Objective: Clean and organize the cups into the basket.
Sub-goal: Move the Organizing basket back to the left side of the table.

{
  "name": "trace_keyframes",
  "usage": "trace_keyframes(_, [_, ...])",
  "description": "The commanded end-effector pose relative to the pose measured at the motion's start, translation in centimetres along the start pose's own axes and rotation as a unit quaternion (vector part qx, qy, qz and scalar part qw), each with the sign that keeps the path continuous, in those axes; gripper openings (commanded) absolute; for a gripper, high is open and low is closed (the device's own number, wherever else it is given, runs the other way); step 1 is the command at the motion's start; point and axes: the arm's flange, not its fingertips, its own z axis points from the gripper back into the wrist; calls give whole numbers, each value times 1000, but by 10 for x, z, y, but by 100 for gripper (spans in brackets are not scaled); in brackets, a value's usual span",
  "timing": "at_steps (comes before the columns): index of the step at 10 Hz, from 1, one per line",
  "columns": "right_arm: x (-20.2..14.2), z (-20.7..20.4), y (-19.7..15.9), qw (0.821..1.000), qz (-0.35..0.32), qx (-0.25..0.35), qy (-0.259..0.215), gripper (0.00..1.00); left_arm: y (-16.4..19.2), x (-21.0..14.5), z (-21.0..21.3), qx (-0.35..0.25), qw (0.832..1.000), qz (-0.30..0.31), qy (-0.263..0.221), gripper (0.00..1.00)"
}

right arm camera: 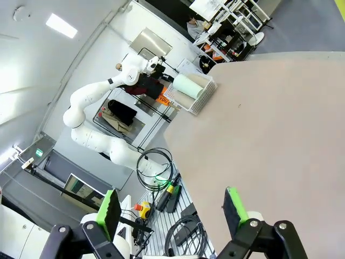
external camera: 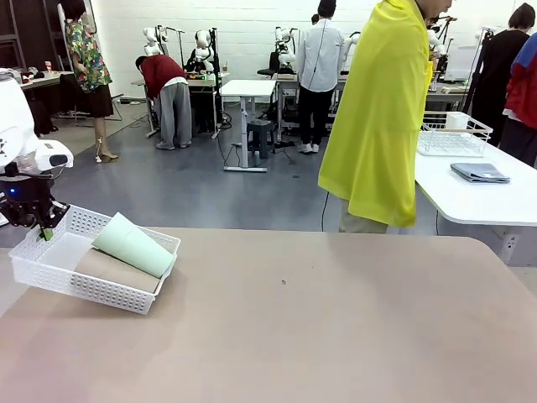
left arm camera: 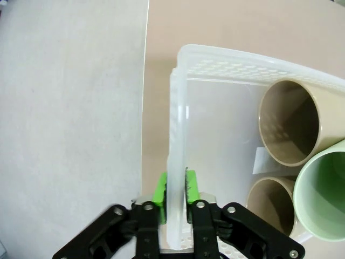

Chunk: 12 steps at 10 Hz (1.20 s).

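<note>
Cups (left arm camera: 288, 121): all 3 lie in basket (external camera: 50, 270), lower left of front frame. We judge task nearly done; left gripper (left arm camera: 175, 189) pinches basket wall, right gripper (right arm camera: 171, 209) spread wide.

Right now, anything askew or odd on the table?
Yes. The basket sits tilted at the table's left edge, its near-left corner just inside the edge, with the left claw straddling its side wall. Inside, the mint cup lies on the tan cups. Nothing spilled.
</note>
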Motion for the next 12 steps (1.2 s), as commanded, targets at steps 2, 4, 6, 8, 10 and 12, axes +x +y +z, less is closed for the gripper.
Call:
trace_keyframes(2, [-6, -6, 1, 1000, 6, -7, 5, 100, 3, 1, -1, -20, 1000, -7, -13, 100])
trace_keyframes(4, [-6, -6, 1, 1000, 6, -7, 5, 100, 4, 1, 0, -14, 1000, 1, -9, 100])
trace_keyframes(6, [-6, -6, 1, 1000, 6, -7, 5, 100, 5, 0, 4, -18, 1000, 7, -9, 100])
trace_keyframes(8, [-6, -6, 1, 1000, 6, -7, 5, 100, 5, -2, 8, -19, 1000, 13, -11, 100])
trace_keyframes(10, [-6, -6, 1, 1000, 6, -7, 5, 100, 6, -4, 13, -22, 1000, 14, -16, 100])
trace_keyframes(12, [-6, -6, 1, 1000, 6, -7, 5, 100, 8, -21, 51, -98, 994, 54, -12, 100])
